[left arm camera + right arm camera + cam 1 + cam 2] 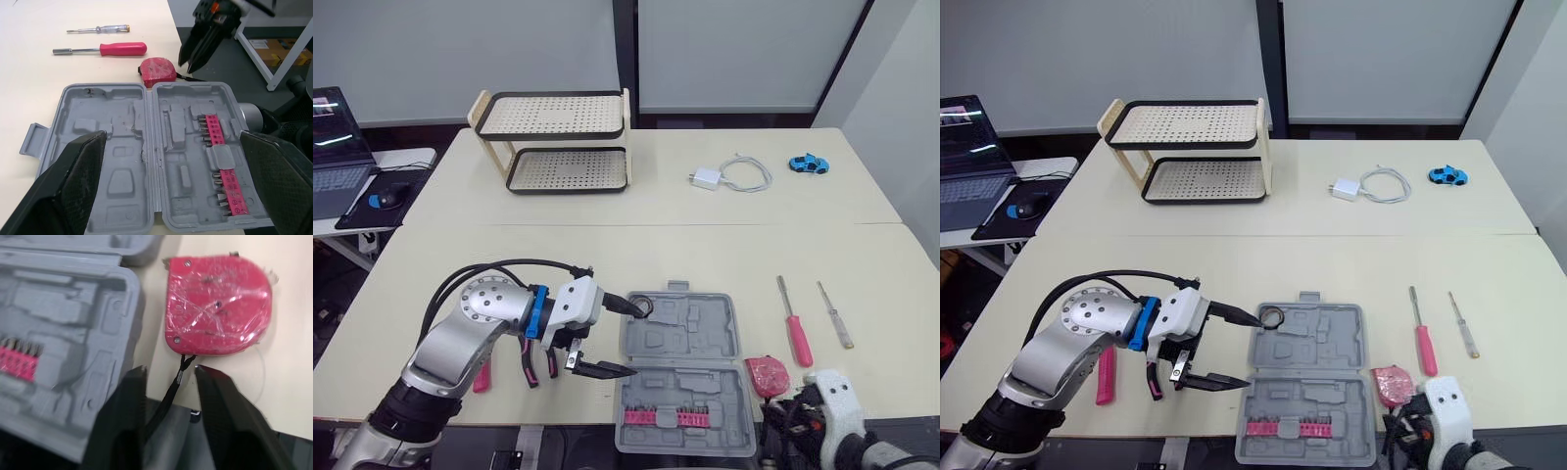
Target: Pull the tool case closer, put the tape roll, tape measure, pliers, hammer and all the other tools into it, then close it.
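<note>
My left gripper point(636, 340): fingers spread wide, holding nothing, tips at the edge of the grey moulded plastic tool case point(690, 338). The case lies flat straight ahead of those fingers with both halves open and a row of pink bit holders point(222, 161) in one half. My right gripper point(171, 374): fingers a little apart, gripping nothing, with a thin black strap point(168, 391) running through the gap. The pink plastic tape measure point(217, 303) is just beyond those fingertips, on the table beside the case, not in it. A pink-handled screwdriver point(798, 338) and a slim clear-handled screwdriver point(837, 318) lie farther beyond it.
</note>
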Controlling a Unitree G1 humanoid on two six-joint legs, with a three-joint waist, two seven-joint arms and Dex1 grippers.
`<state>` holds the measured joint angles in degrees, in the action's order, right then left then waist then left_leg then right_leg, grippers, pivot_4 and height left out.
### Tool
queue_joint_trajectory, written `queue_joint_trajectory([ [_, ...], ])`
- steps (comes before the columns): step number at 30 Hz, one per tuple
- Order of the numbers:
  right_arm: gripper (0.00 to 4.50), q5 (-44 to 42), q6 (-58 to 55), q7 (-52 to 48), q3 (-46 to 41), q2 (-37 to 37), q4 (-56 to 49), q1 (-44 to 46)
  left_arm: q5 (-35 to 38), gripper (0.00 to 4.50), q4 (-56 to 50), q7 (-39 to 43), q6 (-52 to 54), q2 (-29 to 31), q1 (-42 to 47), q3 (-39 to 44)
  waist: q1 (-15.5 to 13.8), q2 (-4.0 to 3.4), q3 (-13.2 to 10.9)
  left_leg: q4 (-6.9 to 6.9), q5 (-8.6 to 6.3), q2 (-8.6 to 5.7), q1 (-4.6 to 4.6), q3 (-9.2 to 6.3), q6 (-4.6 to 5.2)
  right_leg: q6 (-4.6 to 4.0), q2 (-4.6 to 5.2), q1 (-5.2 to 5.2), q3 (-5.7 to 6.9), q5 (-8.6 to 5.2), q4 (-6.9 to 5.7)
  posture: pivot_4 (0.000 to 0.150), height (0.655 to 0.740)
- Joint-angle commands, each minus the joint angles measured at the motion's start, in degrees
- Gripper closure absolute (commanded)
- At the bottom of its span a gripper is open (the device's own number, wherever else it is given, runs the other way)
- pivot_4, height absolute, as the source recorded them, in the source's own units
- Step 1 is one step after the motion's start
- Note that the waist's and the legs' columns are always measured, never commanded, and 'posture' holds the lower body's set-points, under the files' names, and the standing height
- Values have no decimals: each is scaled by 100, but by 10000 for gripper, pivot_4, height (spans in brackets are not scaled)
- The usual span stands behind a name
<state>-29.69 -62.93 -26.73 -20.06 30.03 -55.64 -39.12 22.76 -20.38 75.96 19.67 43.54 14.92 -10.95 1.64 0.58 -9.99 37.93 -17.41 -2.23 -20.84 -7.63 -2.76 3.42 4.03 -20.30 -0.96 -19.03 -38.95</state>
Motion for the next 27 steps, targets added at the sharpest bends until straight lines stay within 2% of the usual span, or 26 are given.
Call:
queue_joint_trajectory([
  [1,12759,-314,255,-1122,-743,1004,-302,-251,107,0,-204,-29,-75,14,-69,45,3,0,0,-1,0,-1,3,0,0,0,-1,2,1,0,1,1500,7400],
  [5,355,329,1748,-2483,-936,2356,23,-354,116,0,-241,-97,-101,2,-138,78,5,7,-1,2,0,-6,8,6,0,0,-11,11,2,0,0,1500,7400],
  [8,355,1077,3157,-2997,-422,3112,817,248,143,0,-314,-167,-138,-29,-223,118,8,10,-2,4,0,0,9,6,-1,0,-23,15,7,0,1,1500,7400],
  [15,355,2157,5080,-3713,1246,3824,2392,1957,159,0,-472,-265,-234,-2,-393,139,4,18,-8,5,1,3,2,5,-2,-1,-12,12,5,0,6,1500,7400],
  [20,355,2667,5899,-4022,2154,3768,3200,2765,148,0,-528,-315,-296,28,-492,108,-14,20,-12,6,2,3,-2,3,-3,0,-1,12,7,0,8,1500,7400],
  [27,355,2932,6316,-4199,2753,3518,3832,3360,131,0,-596,-354,-361,20,-633,56,-9,21,-12,7,2,7,1,3,-3,0,0,13,7,0,6,1500,7400],
])
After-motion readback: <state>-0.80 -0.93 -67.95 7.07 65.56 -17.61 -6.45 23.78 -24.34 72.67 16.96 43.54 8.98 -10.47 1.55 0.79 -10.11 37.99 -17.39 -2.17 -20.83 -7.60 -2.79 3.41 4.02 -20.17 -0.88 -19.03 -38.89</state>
